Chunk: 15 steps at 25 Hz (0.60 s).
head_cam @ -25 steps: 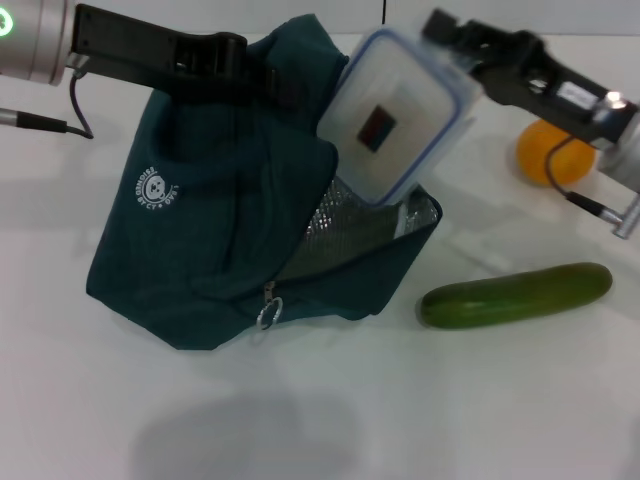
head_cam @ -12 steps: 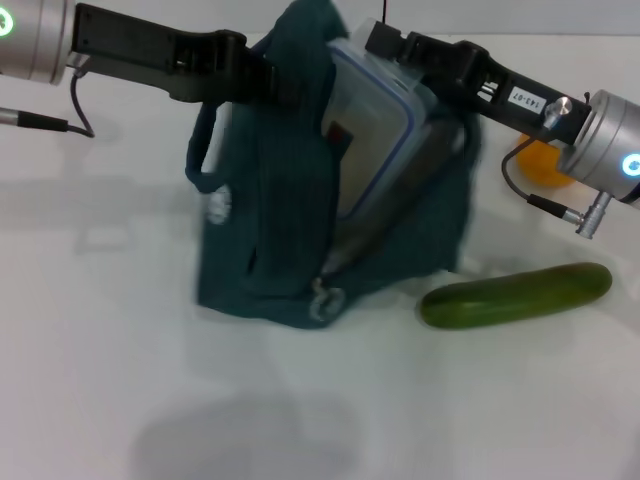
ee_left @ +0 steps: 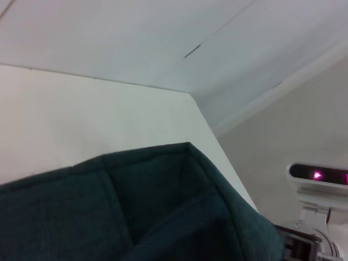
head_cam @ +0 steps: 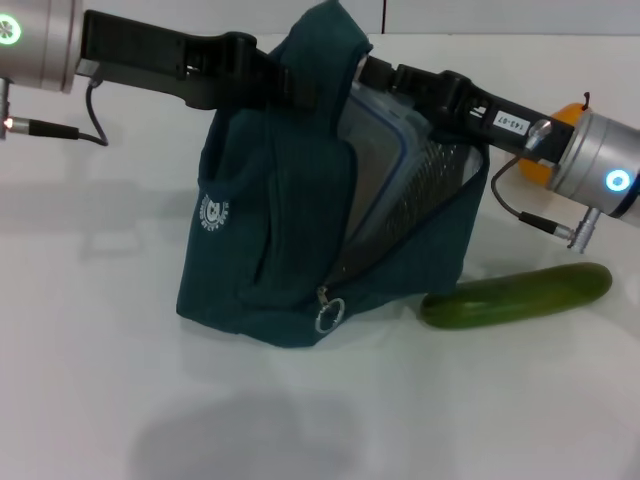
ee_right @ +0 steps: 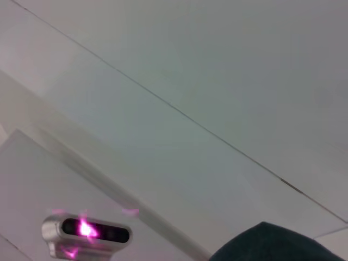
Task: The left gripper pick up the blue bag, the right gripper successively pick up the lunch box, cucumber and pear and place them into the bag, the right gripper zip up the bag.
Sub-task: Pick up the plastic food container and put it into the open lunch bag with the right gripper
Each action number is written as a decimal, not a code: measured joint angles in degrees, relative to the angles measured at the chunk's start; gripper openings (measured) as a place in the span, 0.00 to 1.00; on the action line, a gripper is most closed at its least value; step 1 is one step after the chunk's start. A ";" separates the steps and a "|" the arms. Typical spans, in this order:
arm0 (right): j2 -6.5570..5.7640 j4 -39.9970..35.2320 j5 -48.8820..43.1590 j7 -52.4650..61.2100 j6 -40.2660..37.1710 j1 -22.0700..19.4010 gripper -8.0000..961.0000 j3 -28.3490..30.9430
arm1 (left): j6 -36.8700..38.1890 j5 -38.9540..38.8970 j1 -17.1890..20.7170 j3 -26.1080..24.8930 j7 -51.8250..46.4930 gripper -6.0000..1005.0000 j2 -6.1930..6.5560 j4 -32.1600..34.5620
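Observation:
The blue bag [head_cam: 280, 230] stands upright on the white table, its mouth open and the silver lining [head_cam: 440, 170] showing. My left gripper [head_cam: 288, 86] is shut on the bag's top edge and holds it up. The bag's fabric also fills the lower part of the left wrist view [ee_left: 163, 217]. The lunch box [head_cam: 372, 170] stands on end inside the bag. My right gripper [head_cam: 372, 74] is at the bag's mouth, shut on the box's upper edge. The cucumber [head_cam: 515, 295] lies on the table just right of the bag. The pear [head_cam: 562, 118] is mostly hidden behind the right arm.
The zipper's metal ring pull [head_cam: 328, 318] hangs at the bag's lower front. A round white logo [head_cam: 213, 212] is on the bag's left side. Cables hang from both wrists. White table [head_cam: 300, 420] lies open in front.
My right gripper has moved left and down, taking the lunch box from above the bag into its mouth. The bag's lower part has swung to the right.

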 joint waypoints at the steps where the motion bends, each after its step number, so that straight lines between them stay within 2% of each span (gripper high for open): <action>1: 0.00 -0.18 0.04 0.01 0.35 0.07 0.12 -0.25 | -0.01 -0.01 -0.02 -0.01 0.15 0.05 0.05 -0.15; 6: 0.00 -2.28 0.36 -0.80 1.46 -0.37 0.12 -1.43 | -0.04 -0.04 -0.01 -0.04 0.38 0.05 0.23 -0.26; 13: 0.00 -3.02 0.74 -4.27 -0.93 -2.52 0.12 -0.46 | -0.04 0.04 0.00 -0.05 0.41 0.05 0.44 0.10; 15: -0.04 -3.08 0.81 -5.27 -1.90 -2.95 0.21 0.15 | -0.04 0.13 0.09 -0.05 0.41 0.05 0.47 0.10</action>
